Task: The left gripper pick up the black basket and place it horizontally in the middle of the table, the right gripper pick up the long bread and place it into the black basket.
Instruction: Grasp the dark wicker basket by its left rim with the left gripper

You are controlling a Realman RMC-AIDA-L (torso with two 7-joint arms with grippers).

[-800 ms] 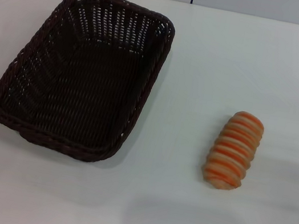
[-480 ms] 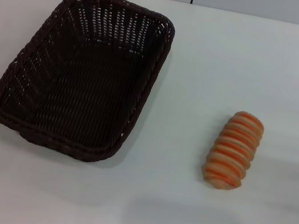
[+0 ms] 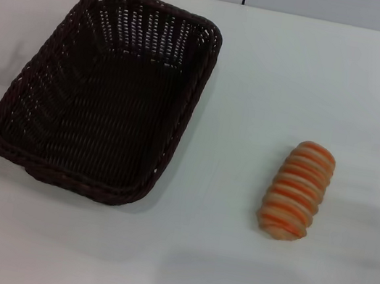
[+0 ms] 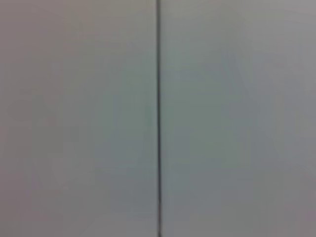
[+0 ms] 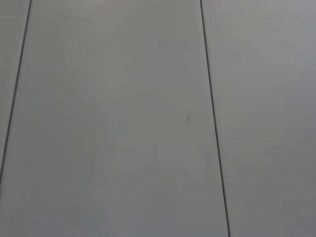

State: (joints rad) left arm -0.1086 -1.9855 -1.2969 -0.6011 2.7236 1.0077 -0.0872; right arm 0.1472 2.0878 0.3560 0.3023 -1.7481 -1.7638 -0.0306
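The white table (image 3: 226, 273) spreads wide, and on its left the black basket (image 3: 103, 93) sits lengthwise, running near to far, with nothing inside. Well apart on the right, the long bread (image 3: 297, 191) lies on bare tabletop. Neither claw shows, so their state can't be told.

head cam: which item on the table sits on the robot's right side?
The long bread, the orange-and-cream striped roll lying apart on the white table. The black basket is empty, on the left.
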